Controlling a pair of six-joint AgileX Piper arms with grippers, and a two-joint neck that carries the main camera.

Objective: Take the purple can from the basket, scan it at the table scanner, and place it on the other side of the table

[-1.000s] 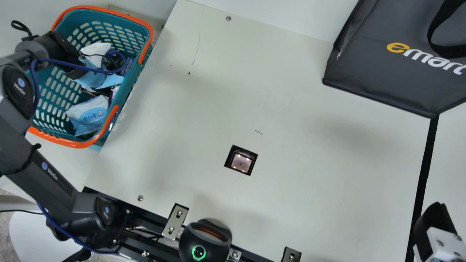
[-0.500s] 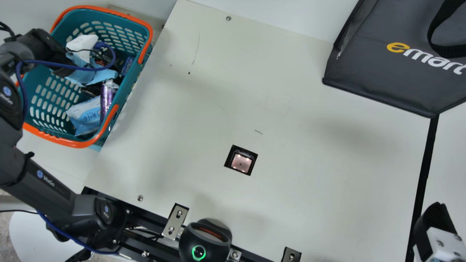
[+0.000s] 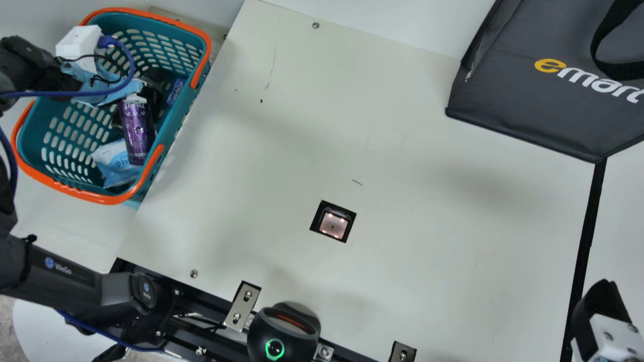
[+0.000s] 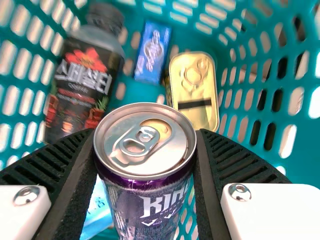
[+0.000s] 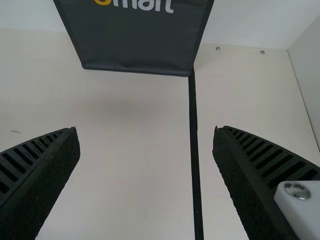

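The purple can [image 3: 137,130] has come plainly into the main view: a second ago little of it showed past the left arm, then part of it beside the near right rim of the basket [image 3: 113,197], and now nearly its whole length is bared. It has shifted a little to the left, and the left arm has drawn back the same way. The can is inside the basket's outline at the far left, in front of the blue-and-white packet [image 3: 114,160].

In the left wrist view the left hand [image 4: 147,134] pinches the can just below its rim, a finger pressed to each side, with the dark bottle [image 4: 82,82] and the gold tin [image 4: 194,90] behind it. The right hand [image 5: 146,129], at the near right, is spread wide with nothing between its fingers.

For the task, this suggests the grasp is made and the lift has begun. The can probably needs to rise clear of the rim before going right to the scanner [image 3: 332,223] set in the tabletop [image 3: 427,241], where its code must be turned to the window. A swing made too low could knock the can on the rim and twist it loose.
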